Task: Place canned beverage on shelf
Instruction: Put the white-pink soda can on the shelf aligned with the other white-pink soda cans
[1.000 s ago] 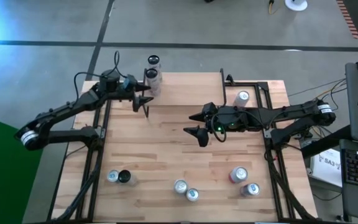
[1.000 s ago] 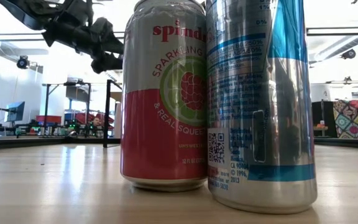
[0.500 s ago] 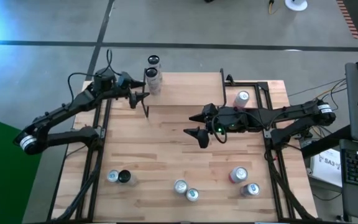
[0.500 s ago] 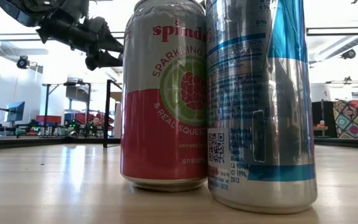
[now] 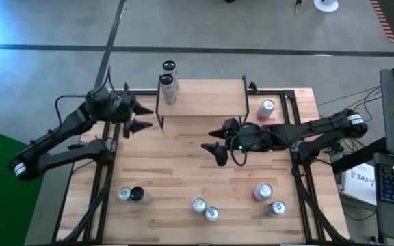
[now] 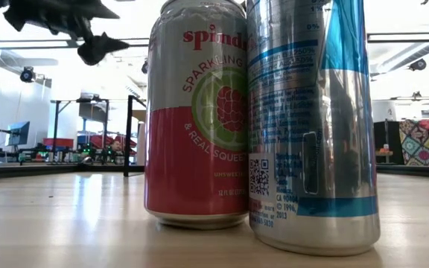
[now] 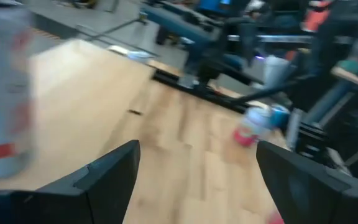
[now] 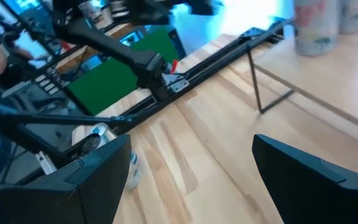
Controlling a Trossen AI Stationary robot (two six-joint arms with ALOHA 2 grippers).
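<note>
The shelf (image 5: 204, 99) stands at the table's far side on thin black legs. Two cans (image 5: 168, 87) stand upright on its left end, and the right wrist view also shows these cans (image 8: 316, 25). My left gripper (image 5: 141, 116) hangs open and empty over the table's left edge, left of the shelf and apart from the cans. In its wrist view, my left gripper (image 7: 197, 180) has one blurred can (image 7: 2, 93) beside it. My right gripper (image 5: 214, 147) is open and empty above the table's middle, just in front of the shelf.
A pink can (image 5: 266, 108) stands on the table right of the shelf. Several more cans stand along the near edge: two at the left (image 5: 130, 194), two in the middle (image 5: 204, 208), two at the right (image 5: 268, 199). Black frame rails (image 5: 104, 171) flank the table.
My left gripper has drawn back from the cans at the shelf's left end toward the table's left edge, rising a little and staying open. The cans have kept their place on the shelf.
</note>
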